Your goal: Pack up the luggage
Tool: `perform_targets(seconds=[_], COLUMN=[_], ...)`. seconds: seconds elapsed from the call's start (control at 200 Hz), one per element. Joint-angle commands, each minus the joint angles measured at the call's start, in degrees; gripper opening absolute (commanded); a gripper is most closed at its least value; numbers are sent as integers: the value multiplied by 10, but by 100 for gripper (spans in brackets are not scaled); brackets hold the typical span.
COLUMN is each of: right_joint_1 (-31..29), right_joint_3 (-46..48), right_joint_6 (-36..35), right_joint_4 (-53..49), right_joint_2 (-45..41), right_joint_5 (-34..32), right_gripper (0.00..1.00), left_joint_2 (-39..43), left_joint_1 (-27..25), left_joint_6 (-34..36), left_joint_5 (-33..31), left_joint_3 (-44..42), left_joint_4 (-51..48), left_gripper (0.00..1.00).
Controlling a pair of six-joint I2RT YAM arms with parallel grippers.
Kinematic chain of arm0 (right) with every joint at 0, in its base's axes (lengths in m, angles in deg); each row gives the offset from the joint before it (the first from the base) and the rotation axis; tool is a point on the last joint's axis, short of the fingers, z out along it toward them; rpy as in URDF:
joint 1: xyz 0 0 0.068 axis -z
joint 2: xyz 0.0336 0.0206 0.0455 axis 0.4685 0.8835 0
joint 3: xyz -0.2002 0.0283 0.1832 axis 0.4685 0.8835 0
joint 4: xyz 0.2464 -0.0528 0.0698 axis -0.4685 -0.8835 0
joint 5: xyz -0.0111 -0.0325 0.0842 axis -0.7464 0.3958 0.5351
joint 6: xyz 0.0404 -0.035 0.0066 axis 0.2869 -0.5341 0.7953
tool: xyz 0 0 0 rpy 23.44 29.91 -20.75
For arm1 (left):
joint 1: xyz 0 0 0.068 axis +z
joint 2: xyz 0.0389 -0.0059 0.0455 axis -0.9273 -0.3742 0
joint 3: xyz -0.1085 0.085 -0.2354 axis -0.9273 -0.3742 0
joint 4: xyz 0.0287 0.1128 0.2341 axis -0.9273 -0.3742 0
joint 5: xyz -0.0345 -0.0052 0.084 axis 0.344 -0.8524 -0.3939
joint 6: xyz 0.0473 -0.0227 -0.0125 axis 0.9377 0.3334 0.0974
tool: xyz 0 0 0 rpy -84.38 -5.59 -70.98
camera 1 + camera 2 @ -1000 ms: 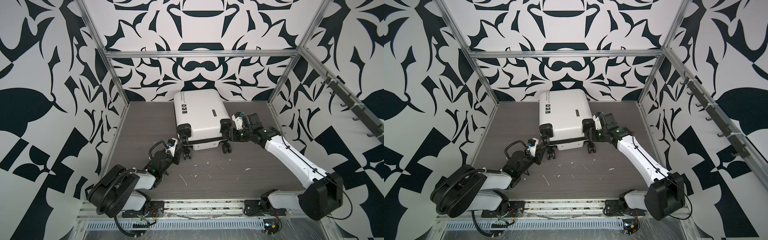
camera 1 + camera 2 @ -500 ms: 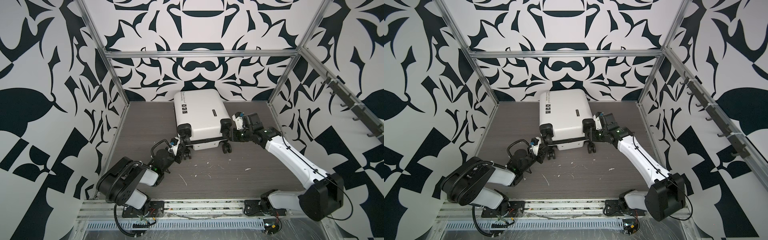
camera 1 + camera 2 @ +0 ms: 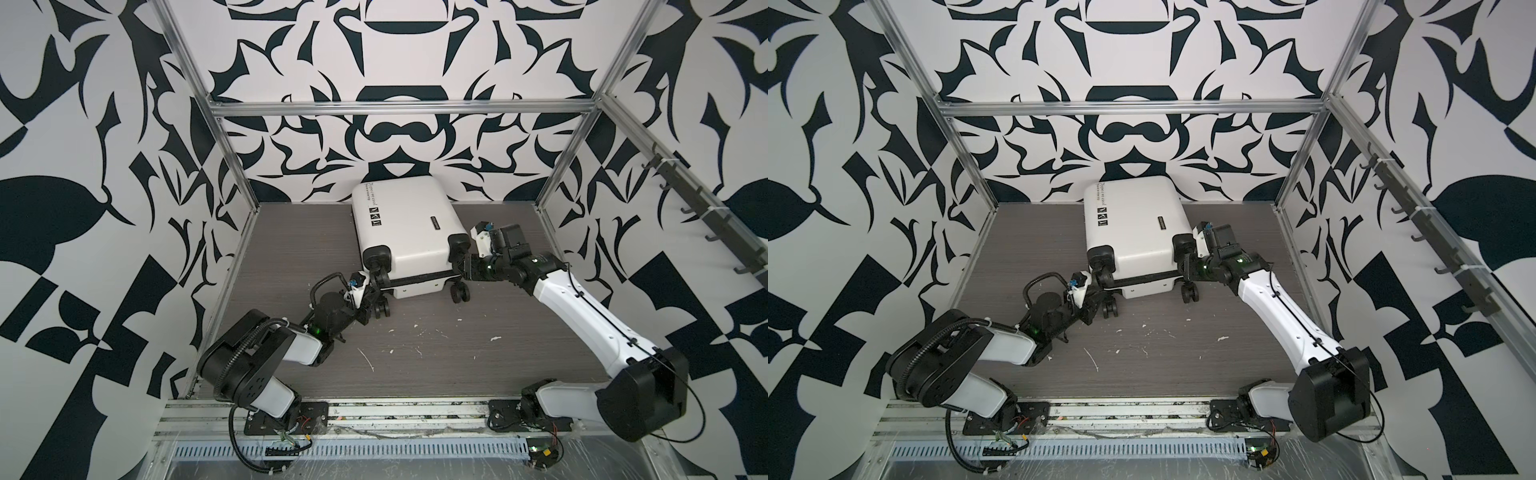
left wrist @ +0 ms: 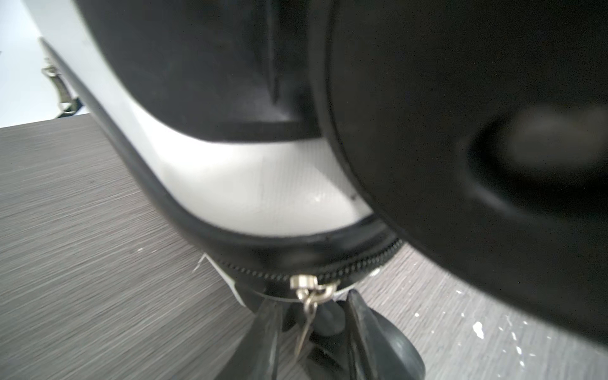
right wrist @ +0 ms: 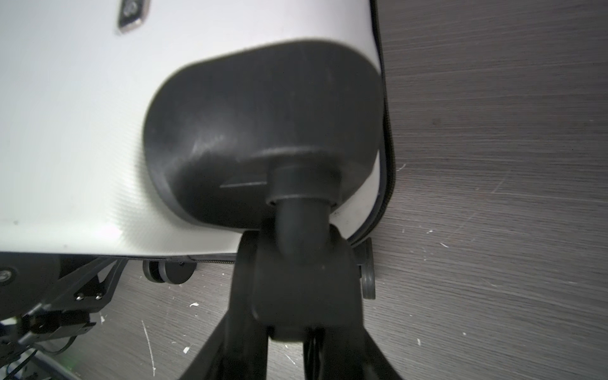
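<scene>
With the closed white suitcase [image 3: 407,232] lying far-centre on the tabletop [image 3: 457,353], be steadying its near-right caster [image 5: 306,289] with the right pincer [image 3: 462,266] while easing the zipper pull [image 4: 306,296] along with the left pincer [image 3: 374,286]; whether either is clamping, I cannot tell.

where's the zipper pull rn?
In the left wrist view, the zipper pull hangs from the luggage seam at its near-left corner, between the left gripper's fingers.
</scene>
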Motion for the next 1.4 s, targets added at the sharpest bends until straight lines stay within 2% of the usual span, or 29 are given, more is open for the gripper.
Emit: perform_targets(seconds=[0.0, 0.115, 0.24, 0.37, 0.51, 0.61, 0.7, 0.795, 0.92, 1.035, 1.155, 1.395], right_joint_1=[4, 16, 20, 20, 20, 20, 20, 20, 20, 20, 20, 20], right_joint_3=[-30, -30, -26, -24, -26, -29, -31, -30, -29, -28, -28, -27], right_joint_6=[-25, -29, -28, -27, -24, -21, -20, -18, -18, -19, -19, -18], right_joint_4=[-8, -12, -14, -12, -13, -14, -13, -12, -13, -15, -15, -17], right_joint_2=[-7, -5, -7, -9, -9, -9, -9, -10, -13, -14, -15, -17], right_joint_5=[19, 23, 25, 26, 26, 26, 26, 27, 26, 27, 28, 30], right_gripper=[51, 55, 59, 59, 59, 59, 59, 59, 59, 59, 59, 58], left_joint_2=[-3, -11, -5, 27, 53, 56, 45, 35, 7, -42, -65, -64], left_joint_1=[-27, -35, -35, -35, -35, -35, -35, -35, -35, -35, -34, -27], left_joint_6=[10, 3, 5, 16, -23, -3, 0, 32, 9, 7, 3, 20], left_joint_5=[27, 14, -8, -12, -89, -79, -76, -15, -63, -71, -74, -59], left_joint_3=[48, 48, 9, -14, -12, -17, -25, -38, -37, -47, -35, -23], left_joint_4=[85, 92, 129, 107, 67, 77, 104, 120, 121, 190, 190, 189], left_gripper=[36, 36, 38, 41, 46, 53, 51, 51, 55, 51, 38, 29])
